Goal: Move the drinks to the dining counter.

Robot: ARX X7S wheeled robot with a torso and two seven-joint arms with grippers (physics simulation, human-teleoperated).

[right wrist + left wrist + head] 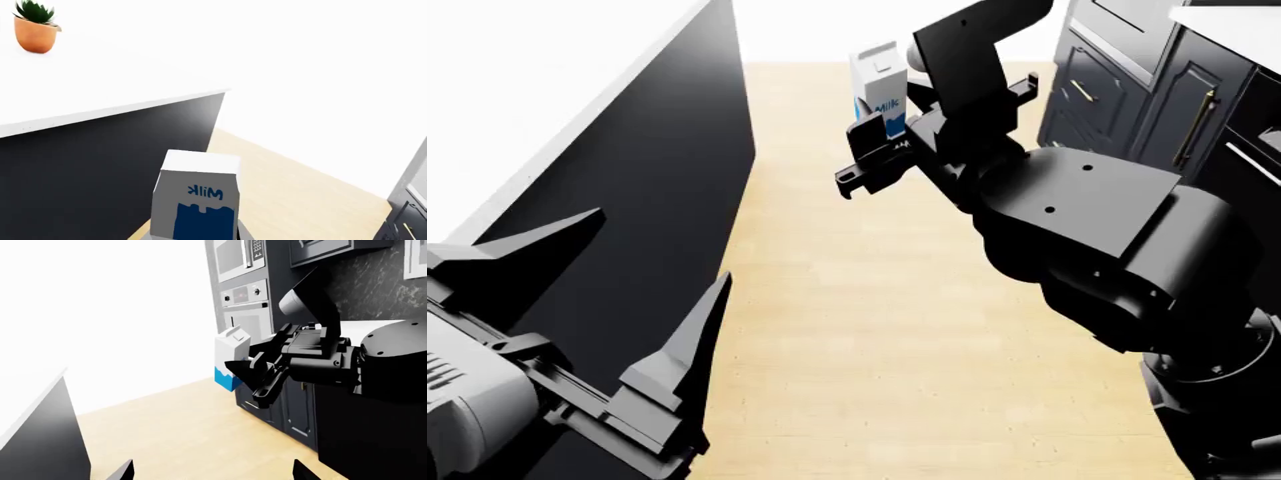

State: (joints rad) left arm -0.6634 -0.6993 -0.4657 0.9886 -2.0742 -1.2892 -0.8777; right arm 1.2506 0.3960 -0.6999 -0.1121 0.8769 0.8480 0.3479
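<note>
Nearest to me in the head view, my left gripper (627,330) hangs at the lower left with its two black fingers spread wide apart and nothing between them, just beside the flat black side of the dining counter (547,120). That counter runs along the left, a plain white top with a thin white edge.

Farther out, over the light wood floor (854,300), my right gripper (888,135) is closed on the one drink I can see, a single small carton (878,85). It is held upright in the air, right of the counter and apart from it, not resting on anything. The carton is white above and blue below, and I can read "Milk" in blue on its face; in the right wrist view the word appears mirrored.

Far right stand dark panelled cabinets (1134,100) with slim brass-coloured handles. One potted green plant (35,31) in an orange pot sits on the counter's far end.
</note>
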